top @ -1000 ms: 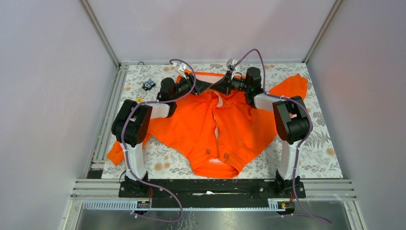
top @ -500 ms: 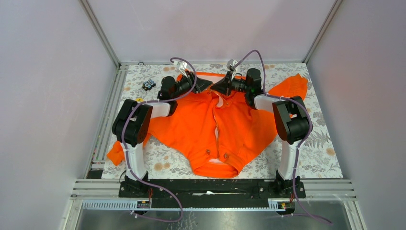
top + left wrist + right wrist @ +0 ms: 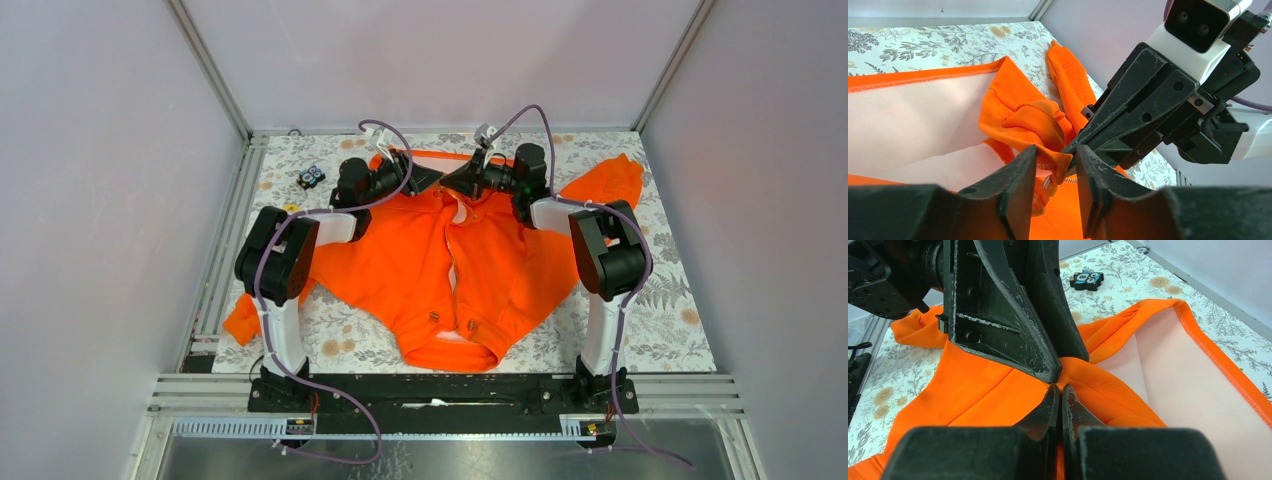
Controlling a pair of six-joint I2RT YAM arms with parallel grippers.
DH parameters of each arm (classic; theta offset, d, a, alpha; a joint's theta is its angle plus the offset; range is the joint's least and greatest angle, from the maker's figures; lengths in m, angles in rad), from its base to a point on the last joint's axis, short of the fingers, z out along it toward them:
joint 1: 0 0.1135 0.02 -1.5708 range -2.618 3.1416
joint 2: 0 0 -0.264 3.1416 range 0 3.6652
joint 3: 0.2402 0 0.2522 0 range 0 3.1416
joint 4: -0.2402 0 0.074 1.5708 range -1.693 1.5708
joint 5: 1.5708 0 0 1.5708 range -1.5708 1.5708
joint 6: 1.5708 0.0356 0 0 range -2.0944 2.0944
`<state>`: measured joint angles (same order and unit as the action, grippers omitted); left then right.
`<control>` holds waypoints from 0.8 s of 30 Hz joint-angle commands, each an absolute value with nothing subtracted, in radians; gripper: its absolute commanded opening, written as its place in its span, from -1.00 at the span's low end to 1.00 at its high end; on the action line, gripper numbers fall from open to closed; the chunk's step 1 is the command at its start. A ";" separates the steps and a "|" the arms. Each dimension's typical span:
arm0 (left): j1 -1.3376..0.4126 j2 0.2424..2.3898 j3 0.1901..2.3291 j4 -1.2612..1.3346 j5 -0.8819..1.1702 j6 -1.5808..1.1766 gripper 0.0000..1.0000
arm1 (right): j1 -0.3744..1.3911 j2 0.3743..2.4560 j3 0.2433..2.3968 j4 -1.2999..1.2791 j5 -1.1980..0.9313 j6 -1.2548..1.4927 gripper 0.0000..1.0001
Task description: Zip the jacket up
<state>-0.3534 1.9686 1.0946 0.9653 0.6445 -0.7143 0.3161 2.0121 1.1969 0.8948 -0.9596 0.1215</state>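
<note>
The orange jacket lies spread on the table, front open, with pale lining showing at its far edge. Both grippers meet at that far edge. My left gripper is slightly open in the left wrist view. An orange fabric corner with a small metal zipper piece sits between its fingers and touches only the left one. My right gripper is shut on a fold of the jacket in the right wrist view. Its tip reaches almost to the left gripper's fingers.
A small black toy lies at the far left of the flowered tablecloth and also shows in the right wrist view. One sleeve reaches far right, the other near left. Metal frame rails and walls border the table.
My left gripper has barely moved and is still beside the right gripper's tip. The right gripper and the jacket have hardly moved.
</note>
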 commanded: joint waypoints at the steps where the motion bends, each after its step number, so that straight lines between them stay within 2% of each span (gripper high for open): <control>1: -0.360 1.985 1.135 1.033 0.667 -0.722 -0.33 | 0.316 1.990 1.197 0.958 -0.955 0.124 -1.00; 3: -0.360 1.991 1.143 1.037 0.679 -0.733 -0.35 | 0.316 1.988 1.192 0.963 -0.947 0.124 -1.00; 6: -0.360 1.997 1.148 1.030 0.684 -0.733 -0.23 | 0.316 1.988 1.190 0.968 -0.939 0.126 -1.00; 10: -0.362 1.998 1.153 1.013 0.685 -0.726 -0.20 | 0.316 1.983 1.179 0.991 -0.926 0.135 -1.00; 15: -0.362 2.009 1.164 1.018 0.698 -0.738 -0.55 | 0.316 1.983 1.175 1.003 -0.917 0.141 -1.00; 18: -0.362 2.008 1.163 1.021 0.704 -0.735 -0.61 | 0.315 1.983 1.175 1.007 -0.905 0.148 -1.00; 20: -0.362 2.002 1.157 1.016 0.701 -0.722 -0.93 | 0.316 1.985 1.175 1.009 -0.882 0.154 -1.00; 21: -0.362 1.997 1.151 1.017 0.694 -0.712 -1.00 | 0.316 1.984 1.175 1.009 -0.870 0.159 -0.98; 24: -0.362 1.985 1.139 1.015 0.681 -0.687 -1.00 | 0.315 1.982 1.175 0.985 -0.826 0.164 -0.52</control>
<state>-0.3573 2.0022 1.1278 0.9749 0.6758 -0.7280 0.3161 2.0121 1.1728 0.9329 -0.9020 0.1547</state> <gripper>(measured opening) 0.021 0.130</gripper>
